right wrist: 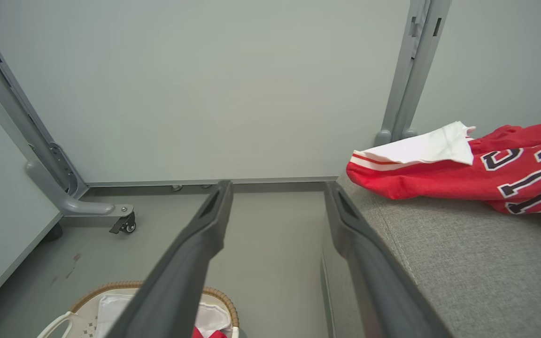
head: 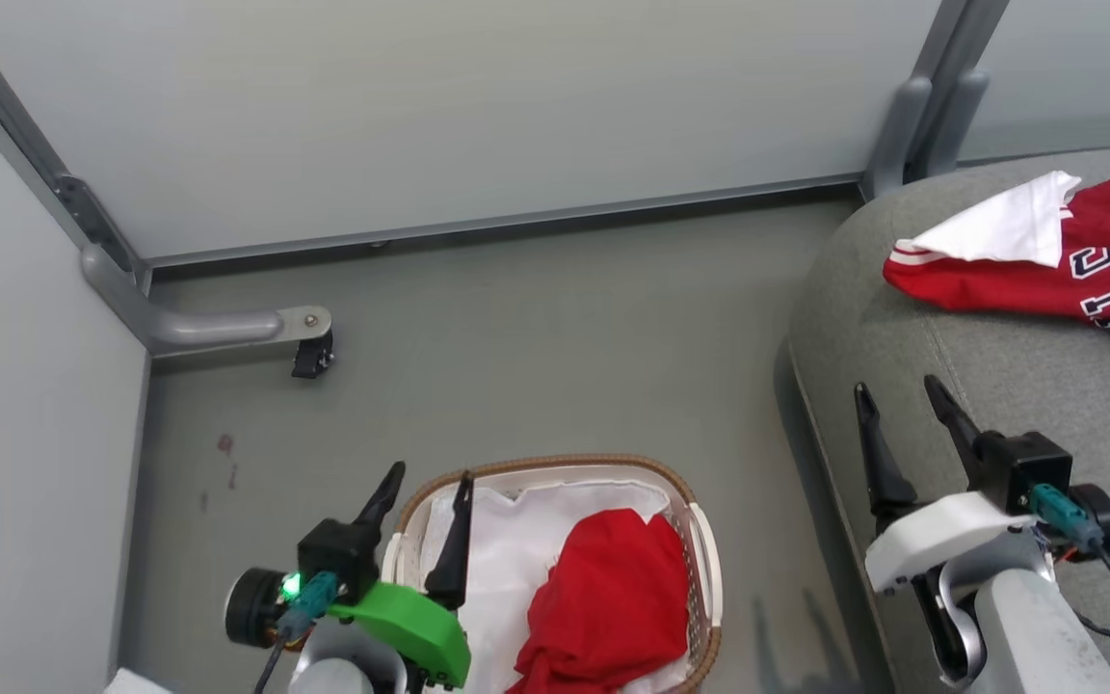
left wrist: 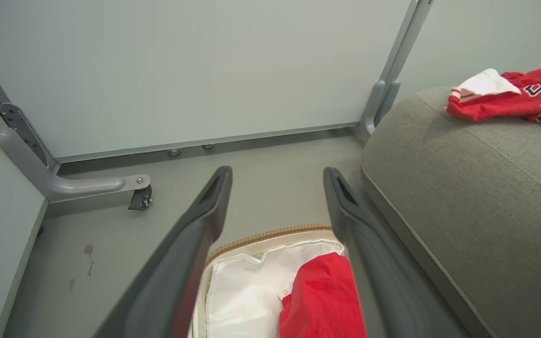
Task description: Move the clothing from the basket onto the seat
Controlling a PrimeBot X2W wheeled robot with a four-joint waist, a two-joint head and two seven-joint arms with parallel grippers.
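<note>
Crumpled red garment [head: 613, 590] heaped in white-lined basket [head: 555, 465]

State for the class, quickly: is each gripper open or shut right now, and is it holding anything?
Left gripper: jaws open, holding nothing, above the basket.
Right gripper: jaws open, holding nothing, by the seat edge.

The head camera looks steeply down, close above the basket [head: 555, 464] and the sofa [head: 902, 318] edge. Both wrist cameras sit lower, facing the partition wall [left wrist: 204, 70]; all three share basket, sofa and, probably, the same caster [right wrist: 125, 226]
</note>
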